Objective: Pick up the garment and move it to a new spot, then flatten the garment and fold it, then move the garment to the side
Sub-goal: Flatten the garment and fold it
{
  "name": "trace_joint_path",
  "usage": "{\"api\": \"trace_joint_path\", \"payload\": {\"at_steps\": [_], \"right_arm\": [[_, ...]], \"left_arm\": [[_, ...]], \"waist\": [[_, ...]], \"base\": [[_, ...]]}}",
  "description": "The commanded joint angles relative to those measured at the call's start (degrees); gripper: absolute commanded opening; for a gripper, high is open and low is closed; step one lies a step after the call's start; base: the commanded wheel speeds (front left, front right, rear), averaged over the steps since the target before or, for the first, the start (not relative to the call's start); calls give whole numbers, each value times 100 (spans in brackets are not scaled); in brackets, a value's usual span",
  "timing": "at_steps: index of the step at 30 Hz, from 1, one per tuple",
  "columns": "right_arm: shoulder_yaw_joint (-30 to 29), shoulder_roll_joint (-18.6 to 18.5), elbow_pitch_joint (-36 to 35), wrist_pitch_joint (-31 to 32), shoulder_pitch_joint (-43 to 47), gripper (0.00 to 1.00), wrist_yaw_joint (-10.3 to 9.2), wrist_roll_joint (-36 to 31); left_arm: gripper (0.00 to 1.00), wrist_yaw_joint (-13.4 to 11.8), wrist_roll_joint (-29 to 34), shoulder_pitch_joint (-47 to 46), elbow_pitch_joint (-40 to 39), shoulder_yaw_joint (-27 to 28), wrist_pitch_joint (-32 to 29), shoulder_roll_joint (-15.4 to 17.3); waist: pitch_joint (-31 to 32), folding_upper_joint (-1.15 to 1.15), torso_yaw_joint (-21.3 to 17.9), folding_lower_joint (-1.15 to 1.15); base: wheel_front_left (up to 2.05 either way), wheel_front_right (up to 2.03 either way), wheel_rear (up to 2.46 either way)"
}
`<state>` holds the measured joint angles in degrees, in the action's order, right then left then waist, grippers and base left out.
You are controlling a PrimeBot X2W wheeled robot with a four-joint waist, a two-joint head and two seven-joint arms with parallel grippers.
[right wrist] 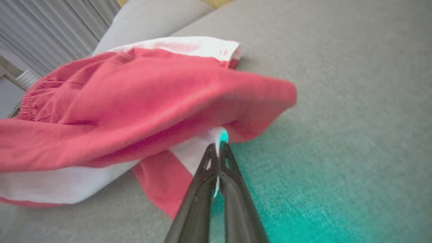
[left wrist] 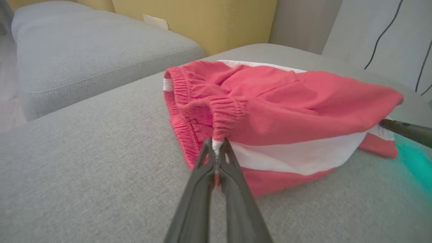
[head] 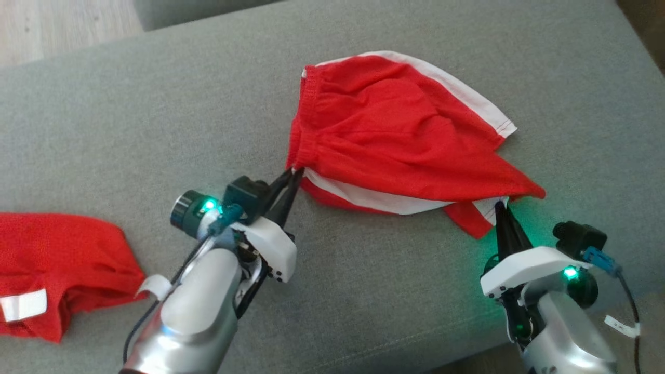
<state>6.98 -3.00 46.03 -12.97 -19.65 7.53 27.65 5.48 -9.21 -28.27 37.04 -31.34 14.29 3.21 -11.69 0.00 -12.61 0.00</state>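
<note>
The red-and-white garment (head: 395,130) lies mid-cushion on the grey sofa (head: 130,119), bare upholstery around it, another red cloth (head: 57,270) well left. The left gripper (head: 292,175) pinches its waistband corner, the right gripper (head: 500,206) its hem corner, both arms reaching forward.

The left arm (head: 192,306) comes up from the lower left, its silver forearm slanting up and to the right. At its end the left gripper (head: 294,174) has its 2 long dark fingers pressed together at the tips, pinching an edge of the garment (head: 395,135). The right arm (head: 566,332) rises from the lower right with its white wrist housing (head: 524,270) tilted. The right gripper (head: 501,205) points almost straight up the head view, its 2 fingers likewise closed tip to tip on a bit of the cloth, and a green light glows on each wrist.
</note>
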Motion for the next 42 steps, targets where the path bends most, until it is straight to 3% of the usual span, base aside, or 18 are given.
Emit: {"api": "trace_joint_path", "payload": {"at_steps": [1, 10, 18, 25, 33, 38, 42], "right_arm": [[82, 12, -301, -83, 44, 0, -4, -168], [-128, -401, -2554, 556, 204, 0, -4, -750], [-83, -967, -4534, 1402, -359, 0, -4, -1017], [-153, -1150, -5073, 1511, -870, 0, -4, -1121], [-219, -964, -5552, 1911, -438, 0, -4, -1011], [-251, -879, -5758, 2260, -231, 0, -4, -1011], [-242, -880, -5451, 2472, -572, 0, -4, -959]], "left_arm": [[0, -53, -69, -106, -220, 256, 71, 93], [0, 47, -424, -301, -596, 573, 45, 335], [0, 106, -790, -991, -1247, 933, -298, 677], [0, 44, -1090, -1285, -1954, 1237, -693, 857], [0, -112, -1307, -798, -2881, 1339, -1184, 1052], [0, -124, -1445, -553, -3374, 1324, -1613, 1206], [0, -60, -1599, -759, -3353, 1301, -1965, 1287]], "waist": [[92, 0, -16, 0], [622, 0, 14, 0], [1130, 0, 160, 0], [1391, 0, 386, 0], [1554, 0, 596, 0], [1394, 0, 651, 0], [1053, 0, 614, 0]], "base": [[0, 0, 0], [0, 0, 0], [0, 0, 0], [0, 0, 0], [0, 0, 0], [0, 0, 0], [0, 0, 0]]}}
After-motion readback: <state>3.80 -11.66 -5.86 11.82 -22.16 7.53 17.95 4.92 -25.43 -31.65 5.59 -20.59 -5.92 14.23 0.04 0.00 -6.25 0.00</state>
